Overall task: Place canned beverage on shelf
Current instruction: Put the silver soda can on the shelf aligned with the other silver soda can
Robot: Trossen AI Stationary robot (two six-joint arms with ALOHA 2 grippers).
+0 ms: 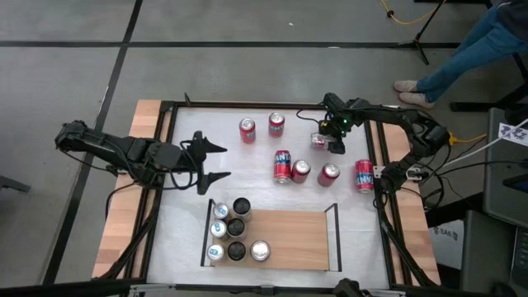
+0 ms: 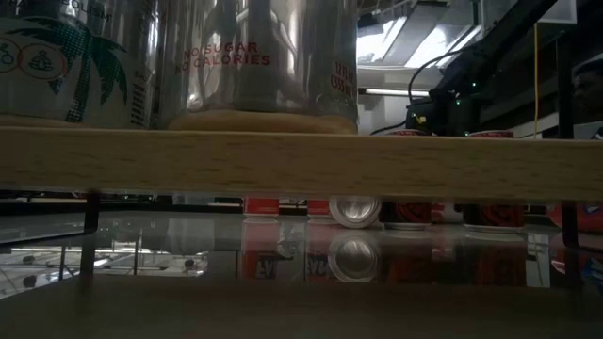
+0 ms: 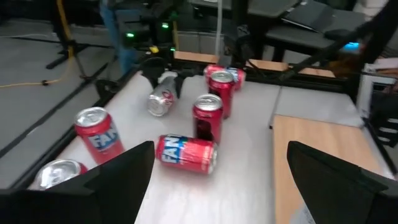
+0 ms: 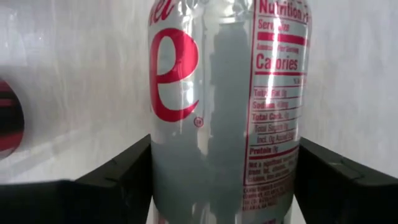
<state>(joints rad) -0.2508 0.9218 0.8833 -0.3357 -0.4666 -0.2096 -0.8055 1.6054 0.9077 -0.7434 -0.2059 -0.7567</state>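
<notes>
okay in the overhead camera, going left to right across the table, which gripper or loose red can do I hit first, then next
left gripper → four red cans → right gripper on the silver can, about level with a red can → red can

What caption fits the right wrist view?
Silver can stands between the right gripper's jaws, over the white table top.

Overhead, straight down on the whole table. Low, level beneath the shelf edge, very near. Left wrist view forward, right wrist view down; left shares the red cans with overhead.
</notes>
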